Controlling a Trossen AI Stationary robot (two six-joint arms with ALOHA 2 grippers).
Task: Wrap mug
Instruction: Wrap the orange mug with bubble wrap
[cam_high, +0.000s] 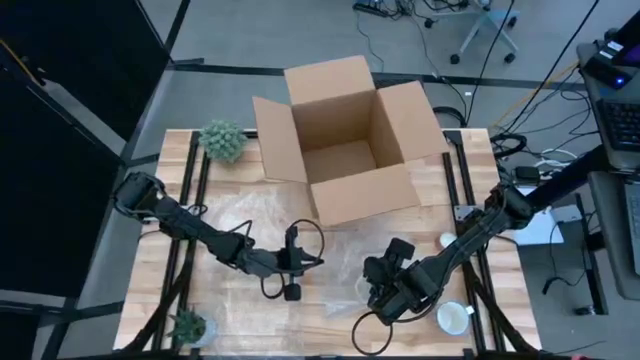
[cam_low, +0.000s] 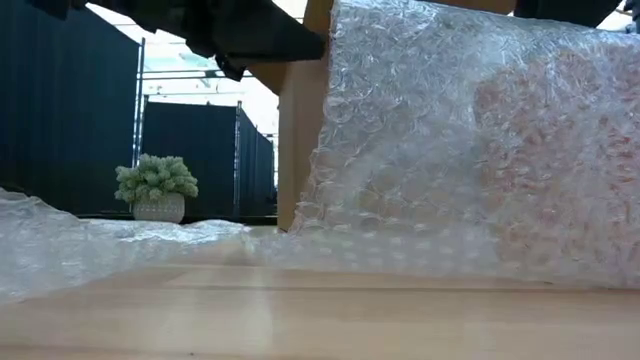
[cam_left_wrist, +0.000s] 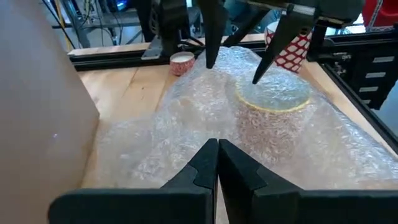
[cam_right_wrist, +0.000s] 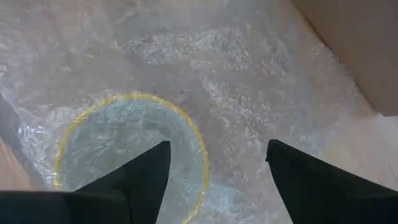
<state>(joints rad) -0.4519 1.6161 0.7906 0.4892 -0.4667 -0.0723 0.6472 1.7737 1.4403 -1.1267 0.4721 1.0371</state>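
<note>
Mug (cam_left_wrist: 272, 118): upright, draped under bubble wrap (cam_left_wrist: 186, 137). Right gripper (cam_left_wrist: 233, 65): spread wide above mug rim. Left gripper (cam_left_wrist: 217, 163): closed, empty, nearby.

I'm working in a robotics lab, not a home. My wooden table (cam_high: 150, 285) sits inside a black metal frame (cam_high: 188, 180) on a grey concrete floor (cam_high: 250, 30). Dark curtains (cam_high: 70, 120) screen off one side. Loose cables (cam_high: 520, 140) trail across the floor toward a desk holding a keyboard (cam_high: 615, 122), and a rolling office chair (cam_high: 487, 28) stands behind. Small potted plants (cam_high: 222, 141) and an open cardboard box (cam_high: 345, 140) look like staged props.
</note>
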